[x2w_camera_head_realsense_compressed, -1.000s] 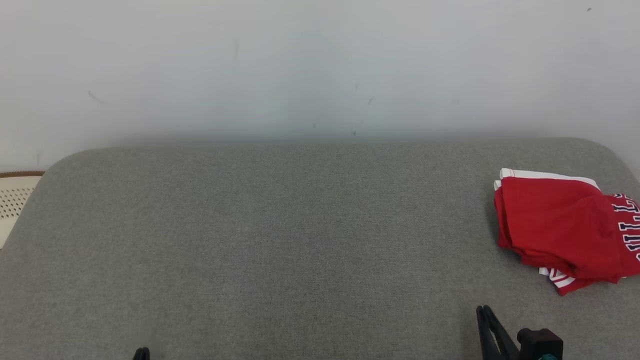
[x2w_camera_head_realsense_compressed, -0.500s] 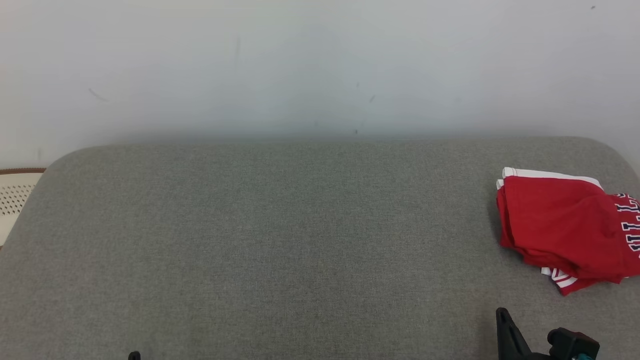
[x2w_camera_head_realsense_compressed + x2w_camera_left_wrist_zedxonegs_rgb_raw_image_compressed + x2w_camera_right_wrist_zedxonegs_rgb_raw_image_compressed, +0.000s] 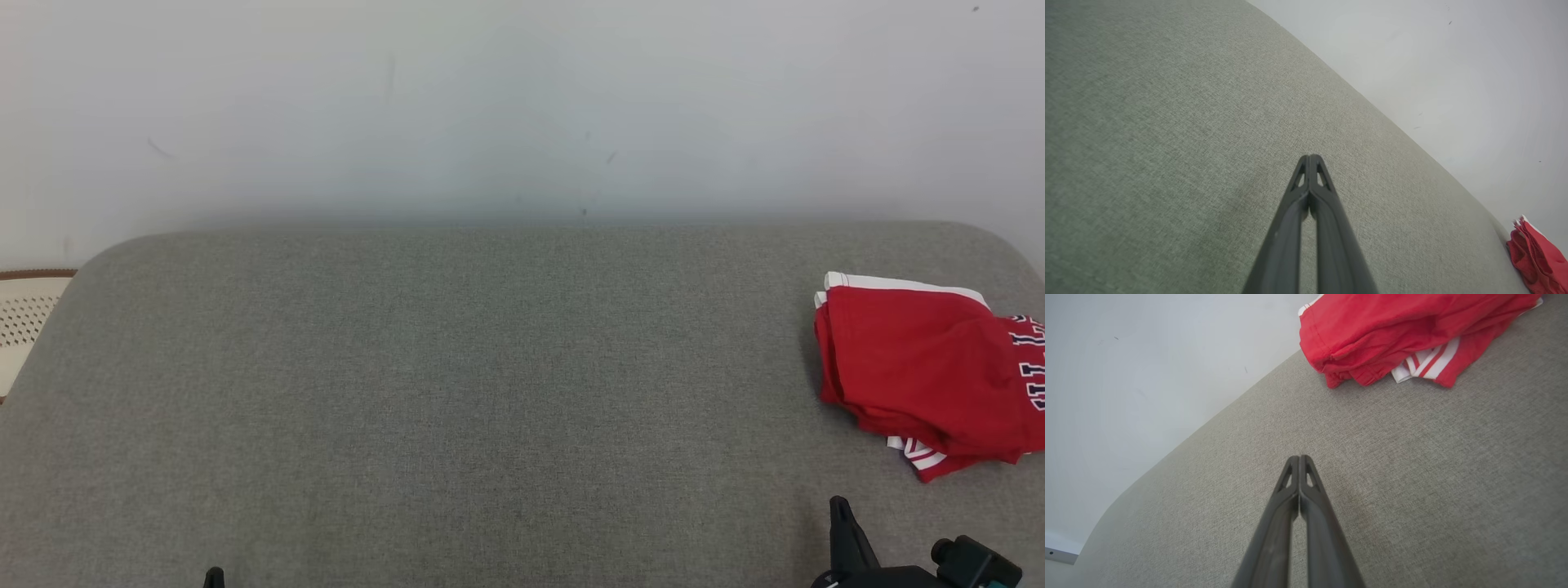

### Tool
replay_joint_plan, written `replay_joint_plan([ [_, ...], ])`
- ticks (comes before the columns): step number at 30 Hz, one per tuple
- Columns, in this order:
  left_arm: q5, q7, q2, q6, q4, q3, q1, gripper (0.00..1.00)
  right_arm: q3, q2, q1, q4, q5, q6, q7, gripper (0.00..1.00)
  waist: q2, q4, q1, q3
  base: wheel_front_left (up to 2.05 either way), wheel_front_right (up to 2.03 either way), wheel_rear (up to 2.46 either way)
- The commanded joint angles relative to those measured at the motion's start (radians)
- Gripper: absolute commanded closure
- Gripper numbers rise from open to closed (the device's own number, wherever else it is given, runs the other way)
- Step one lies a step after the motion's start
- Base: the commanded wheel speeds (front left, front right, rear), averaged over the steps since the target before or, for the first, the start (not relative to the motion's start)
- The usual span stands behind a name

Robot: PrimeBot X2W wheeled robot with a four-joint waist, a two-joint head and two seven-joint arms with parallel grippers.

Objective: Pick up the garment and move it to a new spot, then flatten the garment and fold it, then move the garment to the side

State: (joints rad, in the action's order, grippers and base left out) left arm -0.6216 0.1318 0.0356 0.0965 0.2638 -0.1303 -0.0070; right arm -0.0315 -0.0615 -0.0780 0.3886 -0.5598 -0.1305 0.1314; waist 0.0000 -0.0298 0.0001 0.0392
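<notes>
The garment (image 3: 922,371) is a red piece with white trim and dark lettering, folded into a bundle at the right end of the grey cushion (image 3: 457,392). It appears at the top of the right wrist view (image 3: 1392,330) and at the far right edge of the left wrist view (image 3: 1537,259). My right gripper (image 3: 839,510) sits low at the bottom right, short of the garment, its fingers pressed together (image 3: 1299,459) and empty. Only the tip of my left gripper (image 3: 214,576) peeks in at the bottom left; its fingers are shut with nothing between them (image 3: 1310,157).
A pale wall (image 3: 522,106) rises right behind the cushion. A perforated cream object with a brown rim (image 3: 24,322) lies off the cushion's left end. The cushion's corners are rounded.
Both grippers went from partly open to shut. The right gripper has slid right in the head view. The garment lies as before.
</notes>
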Motion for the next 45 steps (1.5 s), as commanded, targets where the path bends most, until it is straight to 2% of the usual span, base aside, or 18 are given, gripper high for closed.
replay_joint_plan([
  [1,-0.044,-0.01,0.011,0.007,-0.014,-0.002,-0.031,1.0,0.007,0.001,-0.028,-0.02,-0.046,0.0,-0.008,1.0,0.0,0.001,0.0,-0.001,0.0,0.0,0.0],
  [27,-0.38,-0.096,0.014,0.017,-0.018,0.0,-0.057,1.0,0.053,0.005,-0.036,-0.061,-0.401,0.0,-0.091,1.0,0.0,0.008,0.0,-0.012,0.0,0.0,0.0],
  [45,-0.575,-0.145,0.015,0.024,-0.02,0.001,-0.072,1.0,0.08,0.007,-0.041,-0.084,-0.61,0.0,-0.142,1.0,0.0,0.014,0.0,-0.02,0.0,0.0,0.0],
])
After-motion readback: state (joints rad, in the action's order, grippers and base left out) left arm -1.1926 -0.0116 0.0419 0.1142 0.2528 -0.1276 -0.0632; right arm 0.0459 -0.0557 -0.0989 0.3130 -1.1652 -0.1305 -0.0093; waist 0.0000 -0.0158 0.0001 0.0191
